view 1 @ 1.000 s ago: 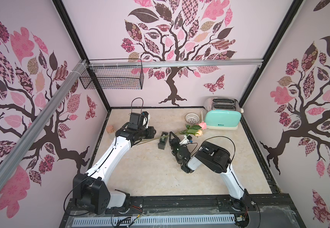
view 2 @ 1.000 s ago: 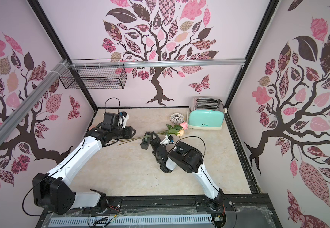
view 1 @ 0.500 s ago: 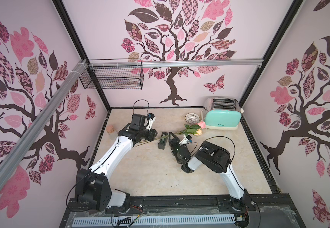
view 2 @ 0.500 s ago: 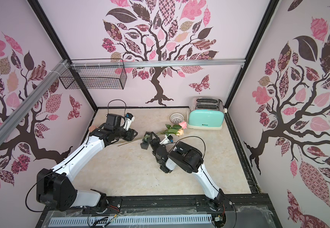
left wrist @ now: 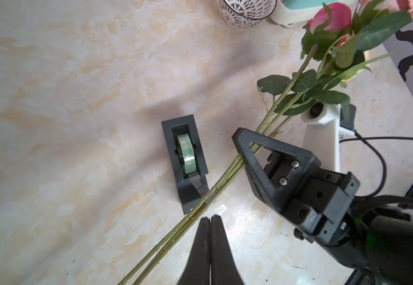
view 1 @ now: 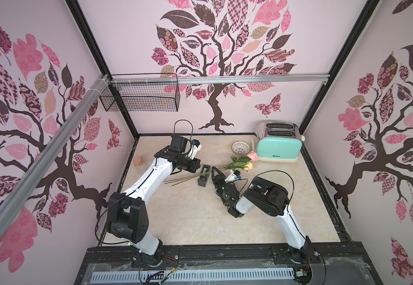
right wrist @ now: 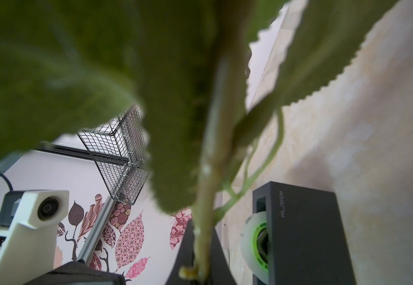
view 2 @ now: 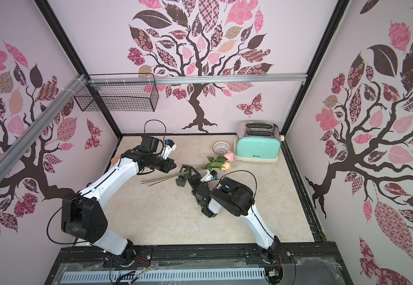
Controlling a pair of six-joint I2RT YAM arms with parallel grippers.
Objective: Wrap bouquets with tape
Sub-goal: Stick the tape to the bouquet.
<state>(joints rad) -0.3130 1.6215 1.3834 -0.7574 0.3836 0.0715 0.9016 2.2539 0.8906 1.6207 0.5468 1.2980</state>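
Bright, even light; right wrist view blurred.

I'm driving a staged robot test cell dressed up as a home kitchen, not a real room; the pink walls printed with patterned tree decals (view 1: 299,74) hang inside black metal frame posts (view 1: 88,37); a bare aluminium rail (view 1: 249,78) crosses the back with a black wire basket (view 1: 141,98) hung on it; the homely touches are a cream marble-look tabletop (view 1: 188,217), a mint-green two-slot toaster (view 1: 277,148) and a small white perforated bowl (view 1: 240,147); my white-and-black left arm (view 1: 151,177) and right arm (view 1: 287,222) rise from a black base rail (view 1: 225,254) beside a grey slotted cable duct (view 1: 188,275).
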